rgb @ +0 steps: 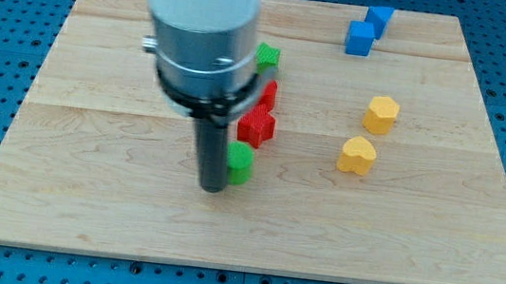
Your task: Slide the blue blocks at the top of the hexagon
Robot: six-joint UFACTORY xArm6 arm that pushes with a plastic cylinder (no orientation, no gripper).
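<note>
A blue cube and a blue triangle block sit touching each other, already above the yellow hexagon block (pixel 380 114) toward the view's top, though a bit left of it. My tip (pixel 212 187) has no hand to close, and it's well left of that hexagon, beside a green block (pixel 240 163). Probably mostly done.

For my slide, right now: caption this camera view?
My tip beside a green block; blue blocks far above the yellow hexagon.

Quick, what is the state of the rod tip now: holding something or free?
My tip: no gripper, holding nothing; it sits just left of the lower green block, far from the blue blocks.
</note>
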